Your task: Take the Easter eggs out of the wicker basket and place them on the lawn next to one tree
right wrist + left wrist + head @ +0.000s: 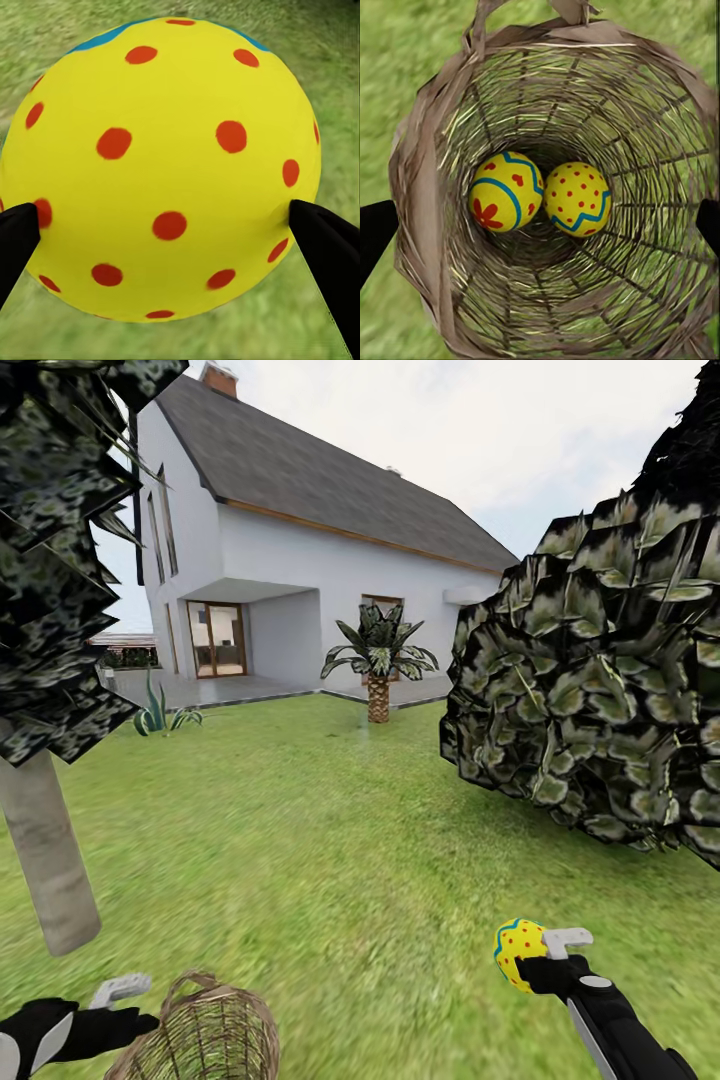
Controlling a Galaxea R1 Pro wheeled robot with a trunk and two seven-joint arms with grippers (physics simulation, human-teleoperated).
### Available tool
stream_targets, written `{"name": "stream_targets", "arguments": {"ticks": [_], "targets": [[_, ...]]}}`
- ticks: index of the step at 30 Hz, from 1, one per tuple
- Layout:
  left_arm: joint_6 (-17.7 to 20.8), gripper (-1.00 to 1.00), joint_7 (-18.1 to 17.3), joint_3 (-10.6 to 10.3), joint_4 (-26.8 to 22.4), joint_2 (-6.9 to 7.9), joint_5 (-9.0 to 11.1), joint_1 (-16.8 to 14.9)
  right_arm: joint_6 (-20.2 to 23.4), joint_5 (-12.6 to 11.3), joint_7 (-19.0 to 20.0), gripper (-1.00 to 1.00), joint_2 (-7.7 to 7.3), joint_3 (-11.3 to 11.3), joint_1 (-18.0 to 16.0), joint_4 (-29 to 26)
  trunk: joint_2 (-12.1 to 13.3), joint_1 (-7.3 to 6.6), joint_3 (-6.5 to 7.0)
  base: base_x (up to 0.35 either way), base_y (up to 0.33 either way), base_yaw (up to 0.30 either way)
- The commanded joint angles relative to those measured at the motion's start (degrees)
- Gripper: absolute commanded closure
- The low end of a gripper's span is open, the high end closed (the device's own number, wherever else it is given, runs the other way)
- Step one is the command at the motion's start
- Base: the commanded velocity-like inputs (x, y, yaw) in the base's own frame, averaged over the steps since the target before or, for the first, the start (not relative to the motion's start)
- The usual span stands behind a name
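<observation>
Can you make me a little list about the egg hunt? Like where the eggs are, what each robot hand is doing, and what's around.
eggs in basket: two Easter eggs lying side by side at the bottom of the wicker basket
egg out of basket: one egg, yellow with red dots, held above the lawn
right gripper: shut on that egg
left gripper: open, beside and above the basket mouth
nearest tree: pale trunk, just behind the basket
far away: white house, small palm
</observation>
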Motion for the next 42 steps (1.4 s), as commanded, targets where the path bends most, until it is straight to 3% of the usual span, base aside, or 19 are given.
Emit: {"name": "stream_targets", "arguments": {"ticks": [1, 14, 22, 24, 26, 28, 39, 42], "targets": [[0.43, -1.0, -0.15, 0.47, -0.01, -0.03, -0.27, -0.05, 0.28, 0.02, 0.15, 1.0, 0.01, -0.06, -0.02, -0.07, -0.04, 0.01, -0.07, 0.165, -0.243, 0.0], [0.66, -1.0, -0.35, 0.52, -0.1, -0.07, -0.19, -0.05, 0.28, 0.19, 0.06, 1.0, 0.19, 0.29, -0.02, -0.03, -0.04, 0.01, -0.07, 0.18, -0.279, 0.0], [0.72, -1.0, -0.27, 0.56, -0.1, 0.18, -0.17, -0.05, 0.28, 0.19, 0.06, 1.0, 0.62, 0.29, -0.02, 0.01, -0.04, 0.01, -0.07, -0.002, -0.012, 0.0], [0.74, -1.0, -0.28, 0.49, -0.05, 0.74, -0.27, -0.05, 0.28, 0.18, 0.06, 1.0, 0.62, 0.29, -0.02, 0.01, -0.04, 0.01, -0.07, -0.063, 0.088, 0.0], [0.71, -1.0, -0.37, 0.4, -0.02, 3.44, -0.41, -0.05, 0.28, 0.18, 0.06, 1.0, 0.62, 0.3, -0.02, 0.03, -0.04, 0.01, -0.07, -0.012, 0.017, 0.0], [0.61, -1.0, -0.39, 0.37, 0.07, 4.37, -0.46, -0.05, 0.28, 0.13, 0.06, 1.0, 0.62, 0.32, -0.02, 0.04, -0.04, 0.01, -0.07, -0.003, 0.004, 0.0], [0.6, -1.0, -0.28, 0.45, -0.07, 4.03, -1.26, -0.05, 0.3, 0.17, 0.06, 1.0, 0.62, 0.21, -0.02, -0.09, -0.04, 0.01, -0.07, 0.0, 0.0, 0.0], [0.81, -1.0, -0.22, 0.53, -0.1, 3.96, -1.18, -0.05, 0.34, 0.19, 0.06, 1.0, 0.59, 0.2, -0.02, -0.14, -1.24, 0.67, -0.61, 0.0, 0.0, 0.0]]}}
